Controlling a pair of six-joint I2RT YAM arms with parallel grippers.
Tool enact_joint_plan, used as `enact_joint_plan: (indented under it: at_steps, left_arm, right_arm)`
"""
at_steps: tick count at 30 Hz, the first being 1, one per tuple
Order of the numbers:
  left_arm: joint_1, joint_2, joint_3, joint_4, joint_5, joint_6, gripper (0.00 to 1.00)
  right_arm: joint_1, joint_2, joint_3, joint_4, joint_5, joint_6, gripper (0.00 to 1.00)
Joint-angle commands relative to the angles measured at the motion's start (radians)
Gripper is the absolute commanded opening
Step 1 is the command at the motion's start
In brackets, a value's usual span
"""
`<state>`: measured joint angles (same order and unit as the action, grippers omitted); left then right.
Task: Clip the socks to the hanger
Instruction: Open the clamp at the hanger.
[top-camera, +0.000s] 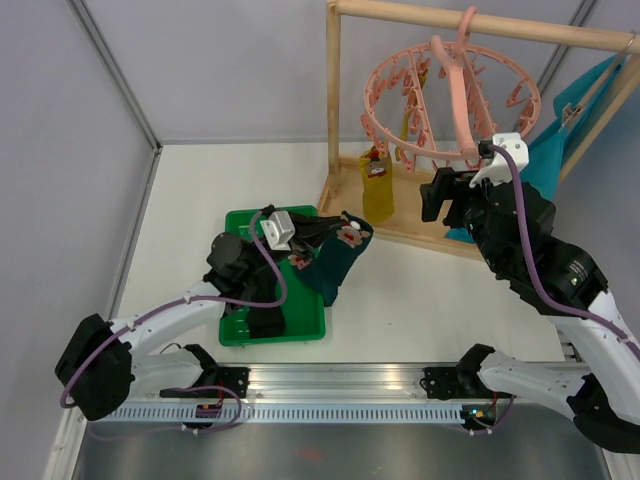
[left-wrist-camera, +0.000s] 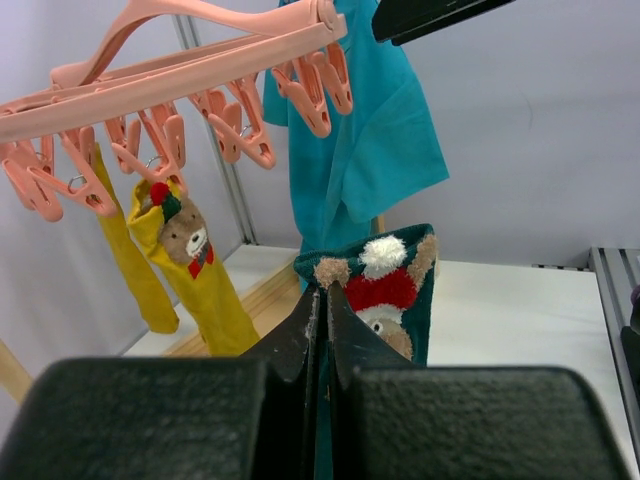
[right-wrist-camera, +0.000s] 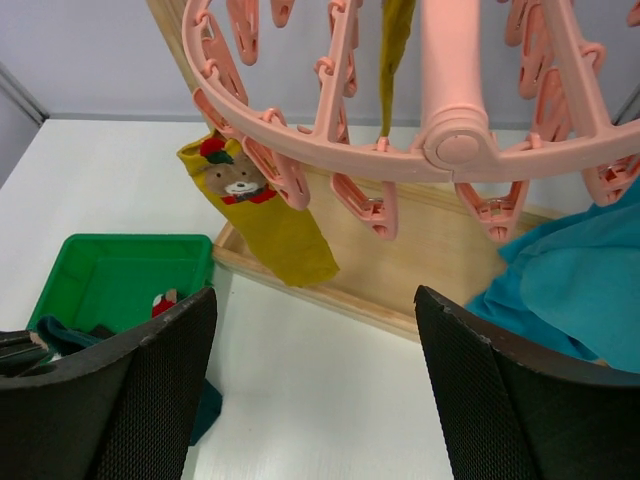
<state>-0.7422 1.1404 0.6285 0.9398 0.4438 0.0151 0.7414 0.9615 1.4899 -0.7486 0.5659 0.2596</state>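
Note:
The pink round hanger (top-camera: 452, 98) hangs from the wooden rack, and its pegs fill the top of the left wrist view (left-wrist-camera: 170, 80) and the right wrist view (right-wrist-camera: 440, 150). Two mustard yellow socks (top-camera: 378, 188) (left-wrist-camera: 195, 265) (right-wrist-camera: 268, 215) are clipped to it, one with a bear face. My left gripper (top-camera: 325, 232) (left-wrist-camera: 325, 292) is shut on a dark teal sock (top-camera: 338, 262) (left-wrist-camera: 390, 285) with a bear in a red hat, held up just right of the tray. My right gripper (top-camera: 440, 195) (right-wrist-camera: 312, 300) stands open under the hanger's near rim, holding nothing.
A green tray (top-camera: 300, 335) (right-wrist-camera: 110, 250) by the left arm holds a black sock (top-camera: 265, 320) and a red-and-white bit (top-camera: 298, 262). The wooden rack (top-camera: 333, 100) stands behind on its base board (right-wrist-camera: 420, 260). A large teal cloth (top-camera: 560, 130) (left-wrist-camera: 360, 130) (right-wrist-camera: 570, 285) hangs at the right.

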Motion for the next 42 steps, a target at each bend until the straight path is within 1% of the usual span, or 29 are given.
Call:
enact_joint_plan:
  at_steps: [1, 3, 4, 8, 10, 12, 23, 30, 42]
  left_arm:
    - [-0.011, 0.042, 0.063, 0.128, -0.011, -0.004, 0.02]
    - [-0.019, 0.071, 0.076, 0.14, -0.011, -0.004, 0.02]
    - [-0.022, 0.079, 0.085, 0.148, -0.013, -0.033, 0.02]
    - [-0.026, 0.105, 0.105, 0.157, -0.007, -0.043, 0.02]
    - [-0.026, 0.11, 0.109, 0.157, -0.004, -0.043, 0.02]
    - [-0.026, 0.111, 0.109, 0.157, -0.004, -0.04, 0.02]
    - [-0.026, 0.107, 0.1, 0.146, -0.005, -0.035, 0.02]
    - [-0.026, 0.098, 0.097, 0.129, -0.008, -0.03, 0.02]
    - [-0.025, 0.093, 0.1, 0.12, -0.016, -0.026, 0.02]
  right_arm:
    - [-0.004, 0.005, 0.046, -0.032, 0.045, -0.046, 0.86]
    - [-0.004, 0.023, 0.03, -0.025, 0.051, -0.078, 0.84]
    - [-0.004, 0.026, 0.02, -0.015, 0.057, -0.088, 0.84]
    - [-0.004, 0.052, -0.033, 0.052, 0.081, -0.125, 0.82]
    - [-0.004, 0.065, -0.051, 0.08, 0.109, -0.141, 0.76]
    - [-0.004, 0.086, -0.053, 0.098, 0.132, -0.152, 0.74]
    - [-0.004, 0.146, -0.043, 0.163, 0.262, -0.229, 0.7]
    - [-0.011, 0.149, -0.063, 0.218, 0.278, -0.25, 0.67]
    - [-0.04, 0.143, -0.117, 0.301, 0.249, -0.25, 0.62]
